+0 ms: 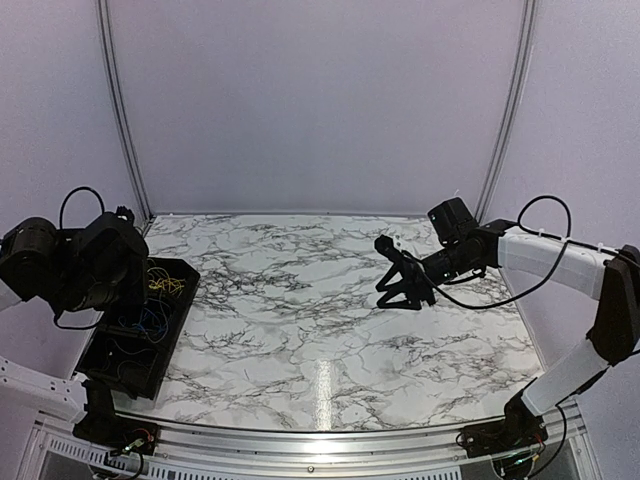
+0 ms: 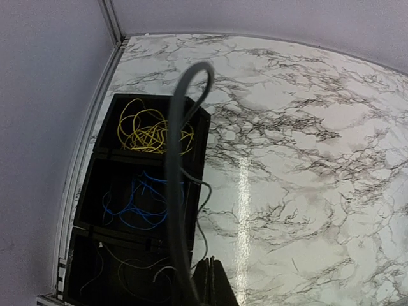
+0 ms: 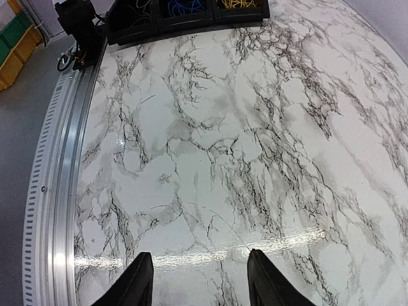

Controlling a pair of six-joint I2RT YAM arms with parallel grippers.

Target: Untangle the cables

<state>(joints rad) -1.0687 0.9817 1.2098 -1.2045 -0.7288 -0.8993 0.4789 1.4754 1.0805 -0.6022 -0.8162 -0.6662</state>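
Marble-patterned worktop point(image 1: 320, 300), pale walls on three sides. A black tray point(image 1: 186, 300) with three compartments sits along the worktop's left edge.

Contents as found: the yellow cable point(image 2: 148, 134) lies coiled in the far compartment and the blue cable point(image 2: 137, 207) in the middle one. A few pale strands point(image 2: 121, 268) lie in the near one; any black wire there is lost against the dark tray. One thin strand appears to arc beside the tray's right wall at the middle compartment. I cannot tell whether it hangs over the rim.

Assessment: the colours lie apart, but the sorting is still under way, with the left gripper carrying a thin wire. To do this well, the left arm should rise straight up from the tray so no loop catches, and the stray strand should be checked before the job is signed off.

Fingers: the left gripper point(image 2: 211, 287) is above the tray's near end, jaws pressed together on a thin grey wire. The arm's own thick grey cable point(image 2: 178, 191) crosses its camera's view. The right gripper point(image 3: 199, 271) hovers over bare marble toward the worktop's right edge. Its fingers point(image 3: 141, 280) are part open, holding and touching nothing.
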